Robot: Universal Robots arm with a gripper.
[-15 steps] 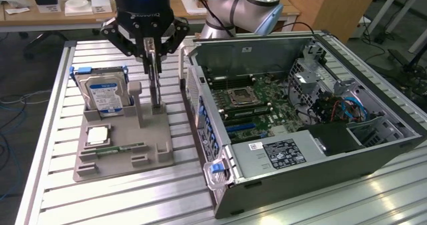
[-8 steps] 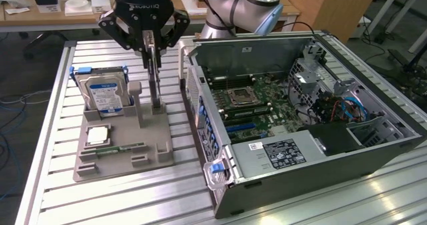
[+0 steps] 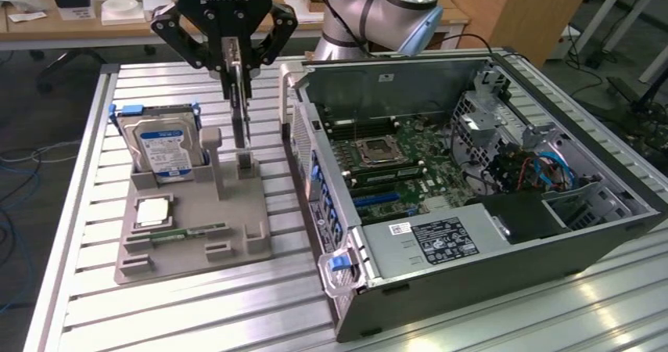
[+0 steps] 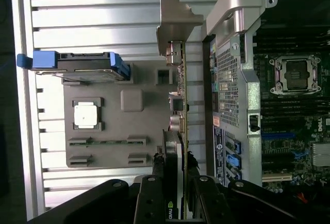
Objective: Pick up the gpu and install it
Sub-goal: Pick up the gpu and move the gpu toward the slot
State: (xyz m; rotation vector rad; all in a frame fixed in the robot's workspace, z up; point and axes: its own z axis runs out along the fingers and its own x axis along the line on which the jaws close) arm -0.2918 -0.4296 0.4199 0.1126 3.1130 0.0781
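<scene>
Pick-up in hand: clamping gpu (image 3: 242, 113) upright, gripper (image 3: 238, 59) part-closed on its top edge, at holder (image 3: 177, 246). Calls for straight lift.

- A robotics lab or workshop.
- Slotted metal bench (image 3: 209, 305) with a robot arm (image 3: 392, 8) over it.
- Opened computer case (image 3: 490, 281) lying on its side.
- Cluttered wooden bench (image 3: 52, 28) behind, and loose cables (image 3: 16, 163) on the floor.

The black two-fingered gripper (image 4: 175, 175) clamps the thin dark gpu card (image 4: 182, 90), seen edge-on with its silvery metal bracket (image 4: 175, 20), along the grey plastic holder tray's (image 4: 116, 128) edge, beside the open silver computer case (image 4: 232, 74).
</scene>
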